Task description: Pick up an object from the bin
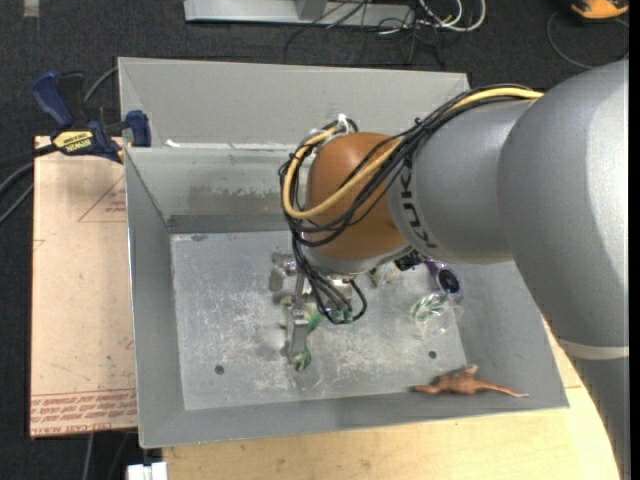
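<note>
My gripper [297, 340] hangs below the orange wrist cover, low over the middle of the bin floor. A small green thing [303, 361] lies right at its lower end, and I cannot tell whether they touch. To the right lies a clear and green plastic piece [430, 310], with a small purple thing [446, 280] just behind it, partly hidden by the arm. A brown toy lizard [467, 384] lies stretched out near the bin's front right corner, well away from the gripper.
The big grey arm reaches in from the right and covers the bin's back right part. Yellow and black cables loop around the wrist cover. The bin's left half is bare scuffed metal with sloped walls.
</note>
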{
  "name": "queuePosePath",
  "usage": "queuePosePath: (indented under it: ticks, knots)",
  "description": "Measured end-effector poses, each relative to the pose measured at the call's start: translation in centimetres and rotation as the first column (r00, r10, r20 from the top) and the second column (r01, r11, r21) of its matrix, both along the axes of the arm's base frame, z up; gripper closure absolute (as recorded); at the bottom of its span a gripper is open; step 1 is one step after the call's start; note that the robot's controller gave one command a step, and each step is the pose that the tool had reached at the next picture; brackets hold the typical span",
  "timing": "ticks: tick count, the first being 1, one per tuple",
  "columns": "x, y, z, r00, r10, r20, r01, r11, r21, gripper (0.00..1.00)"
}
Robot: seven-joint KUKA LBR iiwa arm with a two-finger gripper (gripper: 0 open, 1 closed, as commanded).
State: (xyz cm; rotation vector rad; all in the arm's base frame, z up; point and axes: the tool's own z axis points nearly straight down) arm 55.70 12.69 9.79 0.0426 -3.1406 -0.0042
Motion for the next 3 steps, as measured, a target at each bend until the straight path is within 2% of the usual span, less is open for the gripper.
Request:
queuePosePath:
  ticks: [1,2,3]
  knots:
    - [-0.9,-5.8,-1.0,0.922,0.388,-0.008,-0.388,0.922,0.002,1.00]
    - [-0.9,-5.8,-1.0,0.922,0.388,-0.009,-0.388,0.922,0.002,1.00]
    - [0.3,-8.0,16.4,0.949,0.315,-0.005,-0.315,0.949,0.002,1.00]
